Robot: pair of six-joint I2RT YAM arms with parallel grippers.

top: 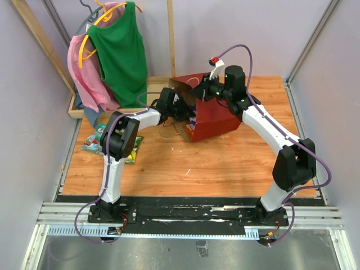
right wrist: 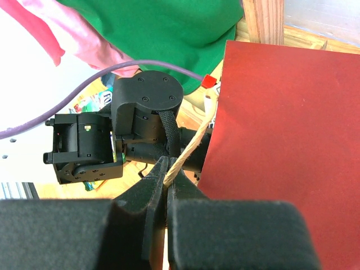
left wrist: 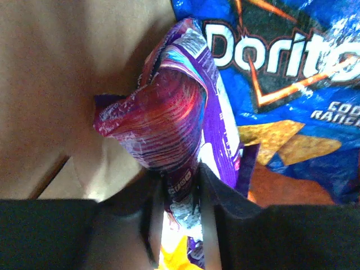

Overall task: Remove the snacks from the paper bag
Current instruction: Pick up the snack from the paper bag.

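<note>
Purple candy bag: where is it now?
In the left wrist view the purple candy bag sits inside the paper bag, pinched in the left gripper, the Doritos bag at its right.

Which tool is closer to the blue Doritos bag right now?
Left. The left tool is inside the paper bag, pinching a purple candy bag right beside the Doritos bag. The right tool is outside, pinching the bag's cord handle.

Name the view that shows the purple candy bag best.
Left wrist: the glossy purple candy bag fills the frame, gripped by the left claw, beside the blue Doritos bag. Top view: hidden inside the red paper bag. Right wrist: nothing.
</note>
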